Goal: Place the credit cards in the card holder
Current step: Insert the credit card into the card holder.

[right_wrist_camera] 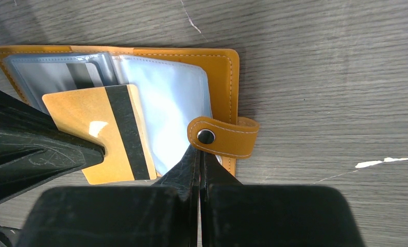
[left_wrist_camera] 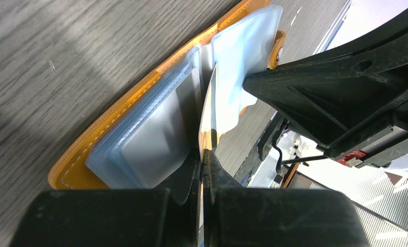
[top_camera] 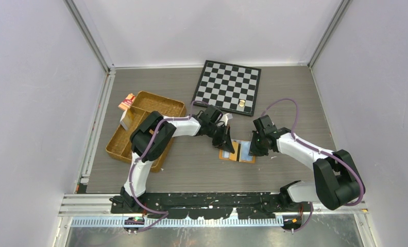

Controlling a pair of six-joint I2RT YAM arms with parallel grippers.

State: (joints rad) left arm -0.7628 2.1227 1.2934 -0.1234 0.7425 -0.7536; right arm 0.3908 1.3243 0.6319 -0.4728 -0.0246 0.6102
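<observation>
The orange card holder [top_camera: 227, 153] [right_wrist_camera: 223, 77] [left_wrist_camera: 88, 154] lies open on the table, its clear sleeves showing. A silver-grey credit card with a dark stripe [right_wrist_camera: 63, 77] sits in the left sleeve. My left gripper [left_wrist_camera: 204, 152] [top_camera: 225, 141] is shut on a tan credit card with a black stripe [right_wrist_camera: 101, 131], seen edge-on [left_wrist_camera: 208, 110] in the left wrist view, held over the sleeves at the fold. My right gripper [right_wrist_camera: 199, 150] [top_camera: 254, 150] is shut. Its tips rest on a clear sleeve [right_wrist_camera: 166, 98] just below the snap strap [right_wrist_camera: 227, 138].
A chessboard [top_camera: 227, 85] with a small gold piece [top_camera: 241, 104] lies at the back. A brown woven divided tray [top_camera: 140, 131] stands at the left, with a red-and-tan packet [top_camera: 126, 101] beside its far corner.
</observation>
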